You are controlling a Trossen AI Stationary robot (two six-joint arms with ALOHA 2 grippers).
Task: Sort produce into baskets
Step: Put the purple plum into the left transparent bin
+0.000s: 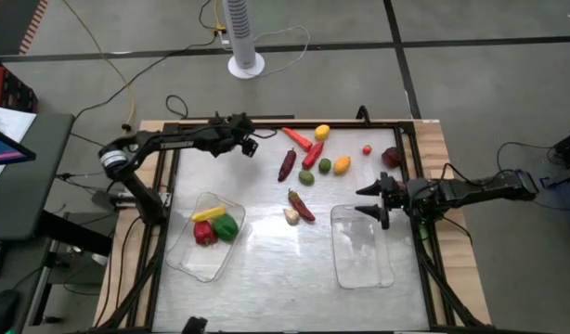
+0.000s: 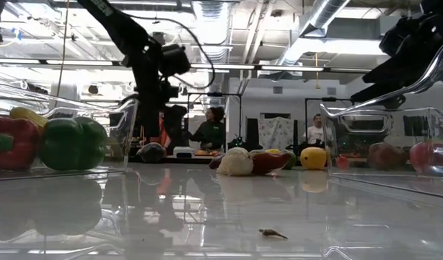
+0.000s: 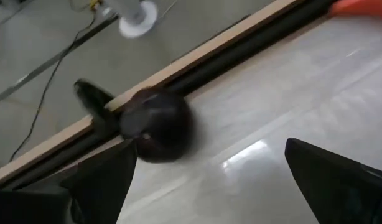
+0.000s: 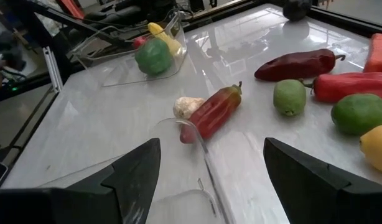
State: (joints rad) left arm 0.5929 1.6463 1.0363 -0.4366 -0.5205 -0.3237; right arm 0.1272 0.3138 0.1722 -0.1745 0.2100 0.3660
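Observation:
My left gripper [image 1: 247,144] is open near the table's far edge, just above a dark purple round piece [image 3: 157,124], which lies on the table by the frame and also shows in the low view [image 2: 151,152]. My right gripper [image 1: 370,201] is open and empty above the far right corner of the empty clear tray [image 1: 361,246]. The left clear tray [image 1: 203,264] holds a yellow piece [image 1: 207,213], a red pepper [image 1: 203,232] and a green pepper [image 1: 226,226]. Loose produce lies mid-table: a red chili [image 4: 211,112], a white garlic [image 4: 186,106], a dark chili [image 4: 295,64].
More produce lies toward the far right: an orange carrot [image 1: 297,139], a yellow piece [image 1: 322,132], a red pepper [image 1: 312,155], a lime [image 1: 324,166], a lemon [image 1: 342,164], a small red piece [image 1: 367,149] and a dark red one [image 1: 392,157]. A black frame [image 1: 164,186] edges the table.

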